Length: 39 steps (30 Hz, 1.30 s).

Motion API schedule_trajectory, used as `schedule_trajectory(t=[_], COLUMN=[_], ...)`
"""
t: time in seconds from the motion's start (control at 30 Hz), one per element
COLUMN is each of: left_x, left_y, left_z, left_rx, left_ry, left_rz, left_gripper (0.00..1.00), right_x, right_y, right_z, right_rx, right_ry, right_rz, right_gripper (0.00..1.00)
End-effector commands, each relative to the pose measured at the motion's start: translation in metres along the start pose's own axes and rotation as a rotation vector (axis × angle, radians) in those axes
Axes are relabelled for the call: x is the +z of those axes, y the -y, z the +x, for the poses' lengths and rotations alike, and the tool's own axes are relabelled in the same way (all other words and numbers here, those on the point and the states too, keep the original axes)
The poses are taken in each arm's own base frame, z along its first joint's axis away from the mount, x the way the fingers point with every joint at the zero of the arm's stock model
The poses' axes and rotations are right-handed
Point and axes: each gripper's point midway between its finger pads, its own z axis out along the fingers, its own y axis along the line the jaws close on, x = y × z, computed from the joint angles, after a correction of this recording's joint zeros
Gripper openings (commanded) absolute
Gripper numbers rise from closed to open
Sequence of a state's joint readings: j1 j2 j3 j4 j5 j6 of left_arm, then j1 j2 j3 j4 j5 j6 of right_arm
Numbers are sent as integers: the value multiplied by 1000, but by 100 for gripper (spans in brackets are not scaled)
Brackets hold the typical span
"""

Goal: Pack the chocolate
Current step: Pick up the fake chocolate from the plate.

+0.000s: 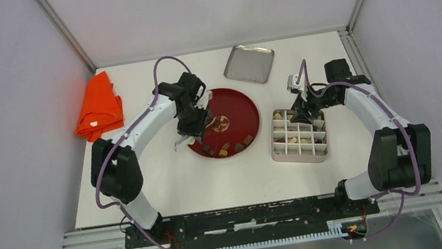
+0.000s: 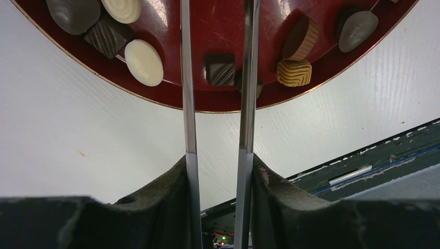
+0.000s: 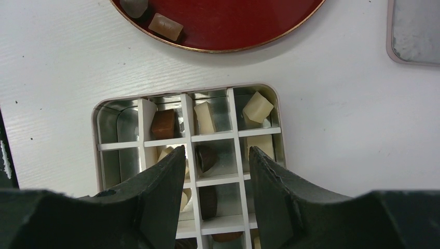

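Thin metal arms (image 2: 187, 104) of the tongs held in the left gripper (image 2: 218, 31) fill my nearest view, standing a narrow gap apart and holding nothing. Between them, on the red plate (image 2: 207, 104), sits one dark square chocolate (image 2: 220, 71) with a ridged top (red shows on both sides of it, so neither blade touches it). A second dark piece is half hidden behind one blade. Outside the tongs lie more pieces: a cream-white disc (image 2: 143, 62), tan ridged ones (image 2: 293, 72) and a grey-brown oval (image 2: 358, 29).

On my other wrist feed the right gripper (image 3: 217, 153) hangs with its pads parted over the divided box (image 3: 104, 124), carrying nothing. Under and beyond its tips the cells hold a brown piece (image 3: 163, 123), cream blocks (image 3: 258, 107) and dark rounds (image 3: 206, 157).

From above I see the left arm (image 1: 139, 123) bent at the elbow, wrist tipped down over the plate's left rim. The right arm (image 1: 368, 106) curls in over the box's far side.
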State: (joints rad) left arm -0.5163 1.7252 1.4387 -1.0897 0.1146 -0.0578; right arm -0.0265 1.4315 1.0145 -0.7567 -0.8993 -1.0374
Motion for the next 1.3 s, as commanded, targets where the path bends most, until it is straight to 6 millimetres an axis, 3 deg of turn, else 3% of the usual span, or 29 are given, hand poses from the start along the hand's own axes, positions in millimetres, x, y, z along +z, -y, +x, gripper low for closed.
schedule_trajectory(t=[0.0, 0.6, 0.8, 0.97, 1.27], left_x=[-5, 9, 12, 6, -10], left_y=[3, 7, 9, 8, 11], left_z=[-6, 3, 5, 0, -11], left_rx=[-13, -26, -28, -31, -26], left_ry=[28, -34, -50, -26, 68], left_rz=[9, 20, 24, 19, 26], left_gripper=[45, 40, 31, 2, 2], right_x=[-6, -7, -8, -8, -8], right_y=[3, 2, 2, 2, 2], right_z=[-15, -16, -16, -16, -17], right_rx=[-44, -53, -56, -58, -58], right_ry=[34, 33, 32, 32, 34], right_rz=[9, 7, 9, 9, 9], right_gripper=[54, 54, 54, 54, 54])
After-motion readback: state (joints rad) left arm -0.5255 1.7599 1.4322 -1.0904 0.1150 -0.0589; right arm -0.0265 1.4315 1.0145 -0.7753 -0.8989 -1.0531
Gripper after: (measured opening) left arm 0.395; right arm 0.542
